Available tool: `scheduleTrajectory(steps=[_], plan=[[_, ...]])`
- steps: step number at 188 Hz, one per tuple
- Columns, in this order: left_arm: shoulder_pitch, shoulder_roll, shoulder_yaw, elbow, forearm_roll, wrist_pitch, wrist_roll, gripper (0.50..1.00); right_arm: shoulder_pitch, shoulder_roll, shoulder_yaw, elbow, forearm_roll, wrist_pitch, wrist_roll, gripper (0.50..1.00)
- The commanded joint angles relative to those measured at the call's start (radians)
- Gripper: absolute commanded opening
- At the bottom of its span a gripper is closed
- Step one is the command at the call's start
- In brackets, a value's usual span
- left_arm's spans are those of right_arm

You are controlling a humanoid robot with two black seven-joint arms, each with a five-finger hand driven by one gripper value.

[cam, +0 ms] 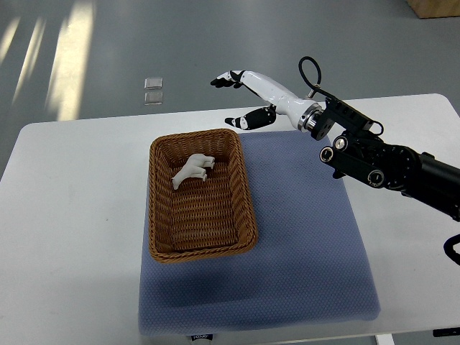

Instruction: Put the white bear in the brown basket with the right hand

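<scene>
The white bear point(192, 171) is being seen lying inside the brown basket point(201, 248) at its far end, down and to the left of the right hand point(241, 97), whose fingers are being held spread and empty.

A white bear point(192, 170) lies in the brown woven basket point(241, 192), which sits on a blue-grey dotted mat point(309, 244) over a white table point(72, 237), while right of the basket is the white, black-tipped right hand point(248, 100).
</scene>
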Motion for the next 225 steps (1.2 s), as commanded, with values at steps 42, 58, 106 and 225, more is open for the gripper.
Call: scheduleTrajectory(steps=[42,58,106,225], plan=[[-0.001,0.0,0.001,0.0,0.0,0.0,0.0,1.0,-0.159,-0.016,0.239,-0.041,0.37,0.0,-0.003,0.823],[-0.001,0.0,0.001,0.0,0.0,0.0,0.0,1.0,-0.184,-0.018,0.281,-0.053,0.497,0.001,-0.003,0.838],[-0.001,0.0,0.003,-0.002,0.0,0.0,0.0,1.0,-0.247,-0.032,0.368,-0.052,0.738,0.033,0.0,0.917],[-0.003,0.0,0.001,-0.003,0.0,0.0,0.0,1.0,-0.349,-0.01,0.494,-0.052,0.893,0.188,0.0,0.921]])
